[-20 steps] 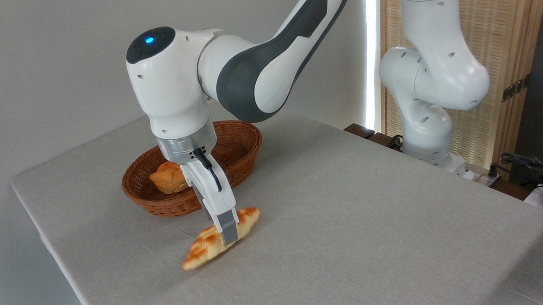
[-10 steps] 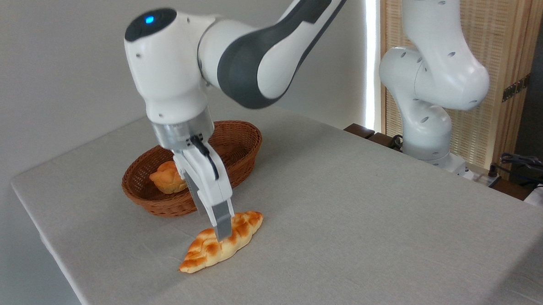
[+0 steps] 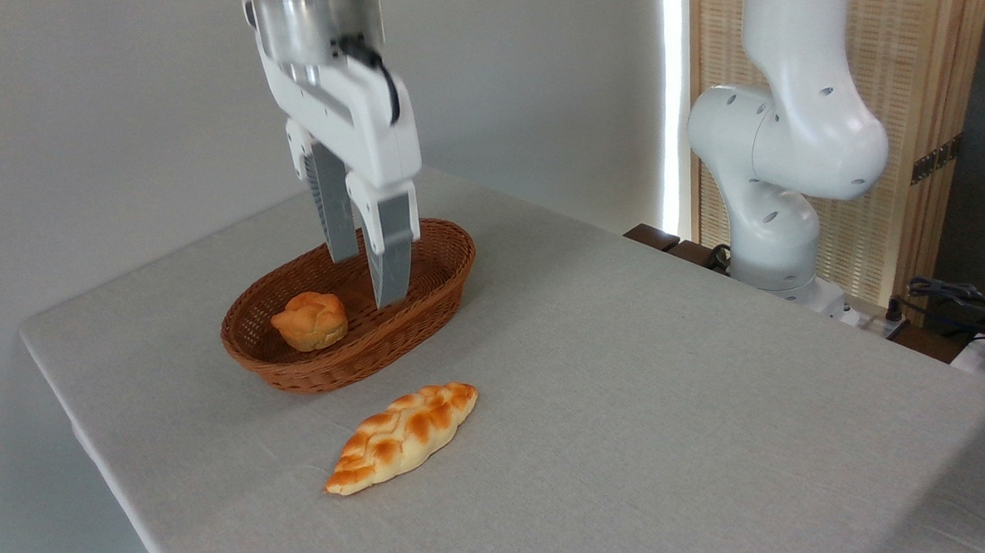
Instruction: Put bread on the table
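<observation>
Now, from the one fixed camera, my fingers (image 3: pixel 370 278) hang well above the bench (image 3: pixel 672 385), fully parted and holding nothing. They sit in line with the basket (image 3: pixel 427 300) behind them, though high over it. The bread (image 3: pixel 402 437) lies flat on the grey cloth just in front of the basket, apart from its rim, its pointed ends running from near left to far right. A bun (image 3: pixel 310 320) rests inside the basket, near its left end. I judge the job done: the bread is out, on the bench, and free of my grip. Nothing seems left but to pull clear.
</observation>
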### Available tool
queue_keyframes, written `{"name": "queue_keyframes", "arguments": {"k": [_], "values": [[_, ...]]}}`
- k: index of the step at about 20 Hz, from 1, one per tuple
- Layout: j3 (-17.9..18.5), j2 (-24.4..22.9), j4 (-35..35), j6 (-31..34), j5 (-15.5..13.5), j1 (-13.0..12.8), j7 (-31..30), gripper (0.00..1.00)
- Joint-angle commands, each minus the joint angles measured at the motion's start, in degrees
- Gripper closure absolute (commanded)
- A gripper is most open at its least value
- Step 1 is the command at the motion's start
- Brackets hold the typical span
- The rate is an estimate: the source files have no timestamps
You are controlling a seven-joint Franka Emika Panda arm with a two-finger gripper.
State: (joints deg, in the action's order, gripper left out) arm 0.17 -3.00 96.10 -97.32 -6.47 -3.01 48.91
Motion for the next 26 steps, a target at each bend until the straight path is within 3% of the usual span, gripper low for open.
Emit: {"name": "queue_keyframes", "arguments": {"k": [1, 5, 7, 13, 16, 26], "values": [[-0.26, 1.42, -4.34, 4.67, 0.84, 0.37, -2.68, 0.0], [0.53, 1.51, -4.7, 5.21, 1.11, 0.37, -2.69, 0.0], [0.45, 1.42, -4.7, 5.38, 5.21, 0.28, -2.6, 0.0], [0.53, 1.33, -4.78, 5.38, 5.06, 0.37, -3.12, 0.0], [0.53, 1.42, -4.78, 5.38, 4.89, 0.28, -6.46, 0.0], [0.45, 1.42, -4.78, 6.61, 4.89, 0.28, -6.29, 0.0]]}}
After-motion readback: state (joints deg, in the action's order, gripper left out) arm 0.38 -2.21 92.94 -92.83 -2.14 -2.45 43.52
